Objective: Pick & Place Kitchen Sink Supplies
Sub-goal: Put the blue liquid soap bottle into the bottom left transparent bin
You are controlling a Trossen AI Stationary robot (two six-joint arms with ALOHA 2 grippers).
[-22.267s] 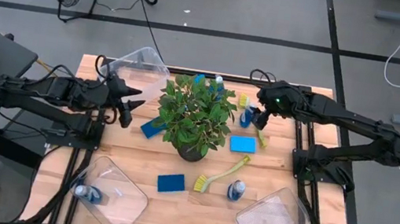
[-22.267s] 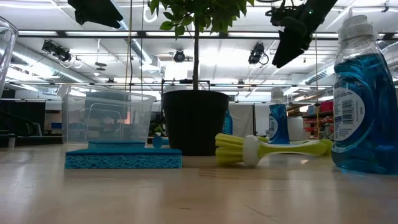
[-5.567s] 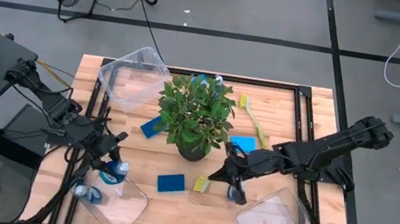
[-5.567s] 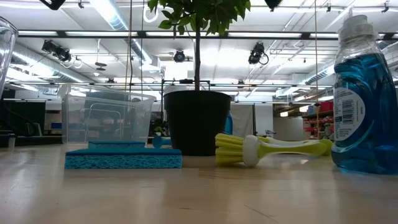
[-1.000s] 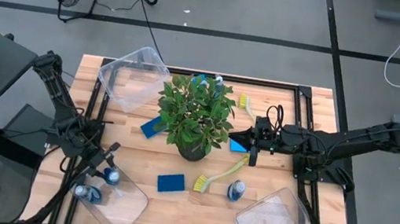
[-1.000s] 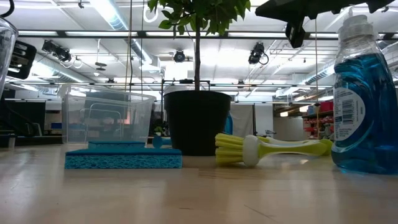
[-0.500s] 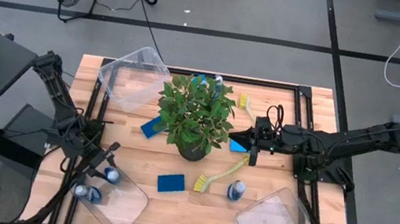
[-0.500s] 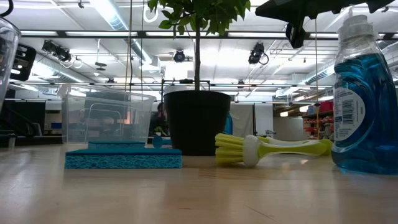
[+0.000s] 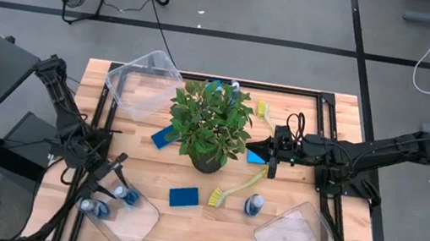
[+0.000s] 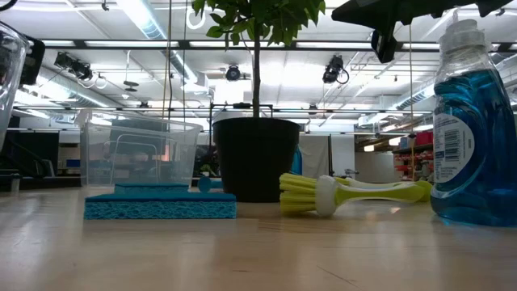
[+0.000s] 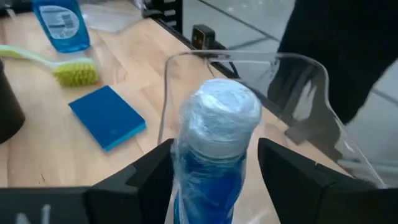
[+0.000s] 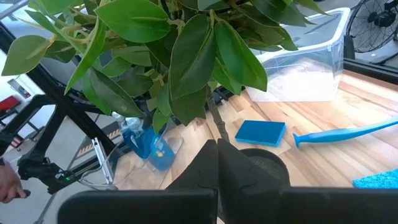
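Note:
A small blue bottle point(image 11: 217, 143) with a pale cap stands between the open fingers of my left gripper point(image 9: 117, 181), over the far rim of the near-left clear bin point(image 9: 131, 226); in the high view this bottle point(image 9: 128, 196) lies just inside the bin. A second bottle point(image 9: 91, 206) lies in the same bin. My right gripper point(image 9: 274, 165) hangs shut and empty beside the potted plant point(image 9: 210, 124), above a brush's handle point(image 9: 254, 176). A third bottle point(image 9: 254, 204) stands on the table. My left gripper has one finger point(image 11: 152, 171) right against the bottle's side and the other finger point(image 11: 292, 171) a little apart from it. I cannot tell whether the nearer finger touches the bottle.
Blue sponges lie at the near middle point(image 9: 183, 196), left of the plant point(image 9: 165, 137) and under the right gripper point(image 9: 259, 154). A second brush point(image 9: 270, 122) lies at the far right. Clear bins stand at the near right point(image 9: 293, 237) and far left point(image 9: 144, 82).
My left gripper has opened around the blue bottle. The bottle has moved a long way toward the table's near side, into the near-left bin. My right arm has moved and its gripper has shut.

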